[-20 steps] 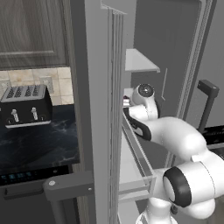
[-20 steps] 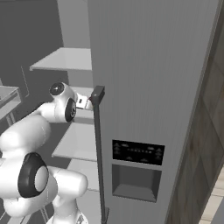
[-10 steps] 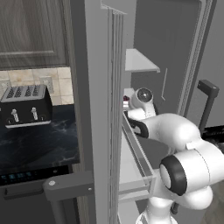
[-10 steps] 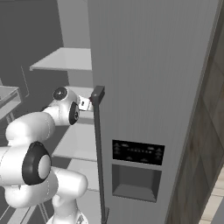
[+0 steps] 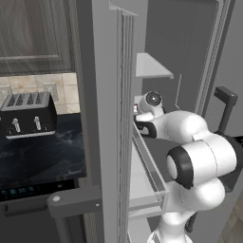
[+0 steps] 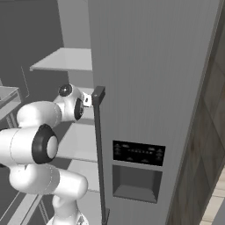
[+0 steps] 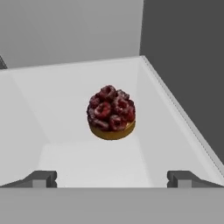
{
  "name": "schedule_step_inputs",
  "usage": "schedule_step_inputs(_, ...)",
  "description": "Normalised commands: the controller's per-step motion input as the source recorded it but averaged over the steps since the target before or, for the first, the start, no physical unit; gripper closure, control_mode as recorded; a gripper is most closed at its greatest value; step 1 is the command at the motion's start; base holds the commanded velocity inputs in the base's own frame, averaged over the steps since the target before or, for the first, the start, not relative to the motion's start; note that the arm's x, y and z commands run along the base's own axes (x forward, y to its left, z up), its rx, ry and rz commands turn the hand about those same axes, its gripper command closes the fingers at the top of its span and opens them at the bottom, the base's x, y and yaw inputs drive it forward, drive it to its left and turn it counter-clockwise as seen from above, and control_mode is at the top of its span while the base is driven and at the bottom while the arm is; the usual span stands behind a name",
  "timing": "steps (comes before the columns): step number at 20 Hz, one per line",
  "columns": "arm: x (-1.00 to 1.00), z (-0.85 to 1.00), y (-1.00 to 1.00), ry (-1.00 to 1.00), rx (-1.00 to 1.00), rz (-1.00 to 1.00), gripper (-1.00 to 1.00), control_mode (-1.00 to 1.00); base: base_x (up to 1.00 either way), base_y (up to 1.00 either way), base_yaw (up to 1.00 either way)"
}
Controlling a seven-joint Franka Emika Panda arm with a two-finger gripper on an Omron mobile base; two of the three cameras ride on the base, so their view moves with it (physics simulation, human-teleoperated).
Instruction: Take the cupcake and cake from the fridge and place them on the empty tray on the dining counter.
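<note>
The cake (image 7: 111,113), a small round one with a dark red berry top on a tan base, sits in a white walled compartment (image 7: 166,113) inside the fridge (image 5: 190,57). My gripper (image 7: 113,179) hovers just in front of it, open wide with nothing between its fingertips (image 7: 41,178). The cake lies centred ahead of the gap, a short way off. In the base views my arm (image 5: 185,128) reaches into the open fridge at mid shelf height. The cupcake, the tray and the dining counter are out of view.
The open left fridge door (image 5: 111,118) with its bin (image 5: 147,166) stands close to my arm. The shut right door carries a dark bar handle (image 6: 99,145) and a dispenser panel (image 6: 138,171). A toaster (image 5: 28,114) sits on the black worktop.
My arm has folded, the elbow swinging up, while the wrist stayed at the fridge shelf. The jaws stayed open.
</note>
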Motion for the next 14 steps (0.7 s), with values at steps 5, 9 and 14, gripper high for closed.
schedule_step_inputs(5,0.34,-0.05,0.0,0.0,0.0,0.0,-1.0,-1.0,0.0,0.0,0.0)
schedule_step_inputs(9,0.33,-0.11,0.0,0.0,0.0,0.0,-1.0,-1.0,0.0,0.0,0.0)
schedule_step_inputs(14,0.33,-0.11,0.0,0.0,0.0,0.0,-1.0,-1.0,0.0,0.0,0.0)
